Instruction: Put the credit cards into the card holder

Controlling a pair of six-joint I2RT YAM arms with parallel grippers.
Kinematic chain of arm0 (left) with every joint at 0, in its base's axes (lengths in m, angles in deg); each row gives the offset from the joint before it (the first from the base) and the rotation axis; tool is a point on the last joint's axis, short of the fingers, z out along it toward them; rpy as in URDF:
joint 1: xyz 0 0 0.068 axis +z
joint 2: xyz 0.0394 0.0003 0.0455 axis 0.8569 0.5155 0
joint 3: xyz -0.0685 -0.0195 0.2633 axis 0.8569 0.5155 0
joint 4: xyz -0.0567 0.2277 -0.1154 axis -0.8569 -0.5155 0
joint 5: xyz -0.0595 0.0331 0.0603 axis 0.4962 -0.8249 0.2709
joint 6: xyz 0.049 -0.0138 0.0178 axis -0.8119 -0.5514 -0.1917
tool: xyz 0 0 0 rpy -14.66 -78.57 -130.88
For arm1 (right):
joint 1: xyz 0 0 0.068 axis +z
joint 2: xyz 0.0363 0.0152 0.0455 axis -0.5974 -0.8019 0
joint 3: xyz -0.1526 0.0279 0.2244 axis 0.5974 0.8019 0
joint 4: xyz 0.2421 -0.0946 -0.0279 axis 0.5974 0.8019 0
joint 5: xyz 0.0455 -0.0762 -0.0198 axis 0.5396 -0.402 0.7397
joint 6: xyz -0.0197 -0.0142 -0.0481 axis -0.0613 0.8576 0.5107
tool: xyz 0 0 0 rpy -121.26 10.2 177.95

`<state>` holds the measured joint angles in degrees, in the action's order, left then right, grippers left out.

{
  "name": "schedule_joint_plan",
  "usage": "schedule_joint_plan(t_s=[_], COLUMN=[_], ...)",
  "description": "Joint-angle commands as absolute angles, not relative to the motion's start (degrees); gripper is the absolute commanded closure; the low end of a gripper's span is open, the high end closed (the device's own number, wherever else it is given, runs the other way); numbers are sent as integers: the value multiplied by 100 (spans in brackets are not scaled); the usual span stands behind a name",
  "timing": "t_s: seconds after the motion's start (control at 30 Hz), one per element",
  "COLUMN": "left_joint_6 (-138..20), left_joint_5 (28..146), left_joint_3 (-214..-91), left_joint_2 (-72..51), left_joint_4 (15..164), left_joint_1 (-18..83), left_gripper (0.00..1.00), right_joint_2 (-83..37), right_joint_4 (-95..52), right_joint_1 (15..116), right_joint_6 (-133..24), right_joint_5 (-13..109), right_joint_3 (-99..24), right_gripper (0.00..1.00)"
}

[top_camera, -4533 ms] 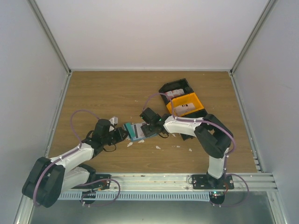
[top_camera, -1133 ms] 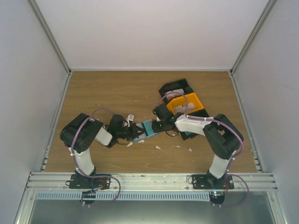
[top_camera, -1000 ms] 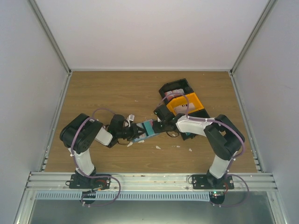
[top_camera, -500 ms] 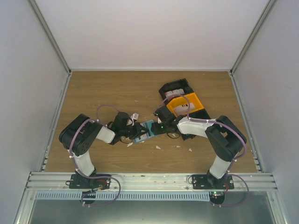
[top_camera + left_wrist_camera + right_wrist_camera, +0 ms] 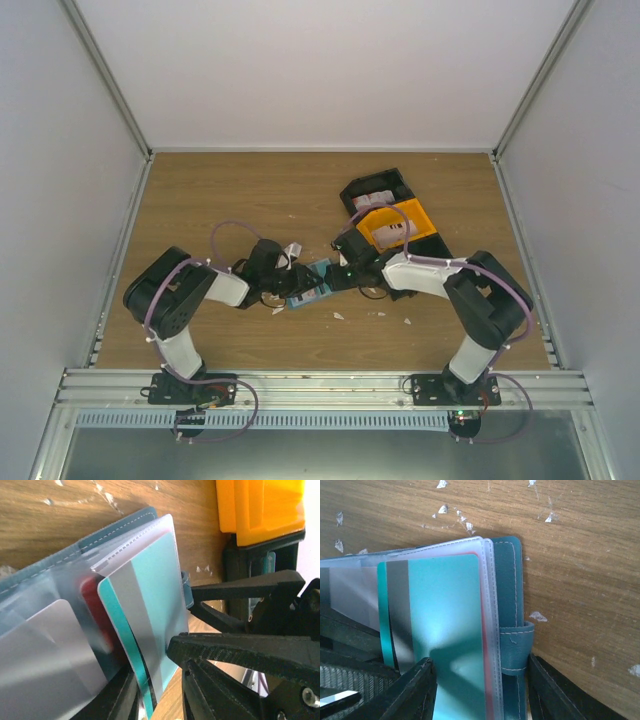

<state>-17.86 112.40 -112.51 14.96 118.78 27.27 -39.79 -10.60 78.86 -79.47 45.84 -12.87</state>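
Status: mid-insert. The card holder (image 5: pixel 312 283) is open, just left of the orange bin (image 5: pixel 422 212) on its near side, and both arms meet over it. Can't tell if it lies flat on the table (image 5: pixel 220 200).

A teal card (image 5: pixel 445 610) with a grey stripe is mostly inside a clear sleeve (image 5: pixel 488 580). Its tail end sticks out on the side away from the orange bin. My read: one last push seats it.

Left gripper (image 5: pixel 159 680): fingers slightly parted around that tail end. A sliver of wood shows between the card and one finger, so it isn't clamping.

Right gripper (image 5: pixel 480 660): jaws part open at the holder's end nearest the orange bin. One finger is over the card face, the other beside the strap loop (image 5: pixel 517 647). It holds nothing.

Left to do: pale pieces lie in the orange bin and in the black bin (image 5: pixel 385 180) touching its far side. Probably more cards, too small to confirm.

View diffs:
- Top view: only one showing both bins and both arms, but no sleeve detail.
- Left wrist: only one showing a red patch (image 5: pixel 92 600) in a sleeve behind the teal card, maybe a card already stowed. Also shows the right fingers side-on.
- Right wrist: cleanest look at the card corner inside the sleeve seam.
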Motion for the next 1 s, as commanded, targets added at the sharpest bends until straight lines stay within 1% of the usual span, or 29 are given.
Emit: schedule_joint_plan(t_s=[0.0,0.07,0.23,0.4,0.57,0.63,0.73,0.87,0.97], left_joint_6=[-2112,-2189,-2389,-2522,-2552,-2553,-2523,-2483,-2448], left_joint_5=[11034,10945,10718,10595,10618,10641,10721,10705,10516], left_joint_3=[-11331,-11363,-11497,-11627,-11643,-11646,-11629,-11571,-11477], left_joint_2=[1076,864,407,200,73,17,-39,-181,-514], left_joint_4=[11256,10969,10234,9603,9308,9227,9198,9151,9072], left_joint_1=[2619,2610,2593,2592,2592,2592,2599,2609,2626], left_gripper=[69,61,47,36,30,23,21,21,23], right_joint_2=[-3722,-3630,-3428,-3297,-3266,-3310,-3444,-3689,-3881], right_joint_4=[-951,-856,-715,-603,-601,-618,-650,-709,-765], right_joint_1=[7967,7963,7966,7970,8014,8071,8243,8509,8640], right_joint_6=[-8010,-7989,-7974,-7949,-7833,-7735,-7549,-7235,-6998], right_joint_5=[4532,4422,4207,4080,4086,4089,4084,4071,4071], right_joint_3=[-1257,-1285,-1342,-1427,-1446,-1453,-1496,-1594,-1669], right_gripper=[49,48,44,41,38,36,31,23,20])
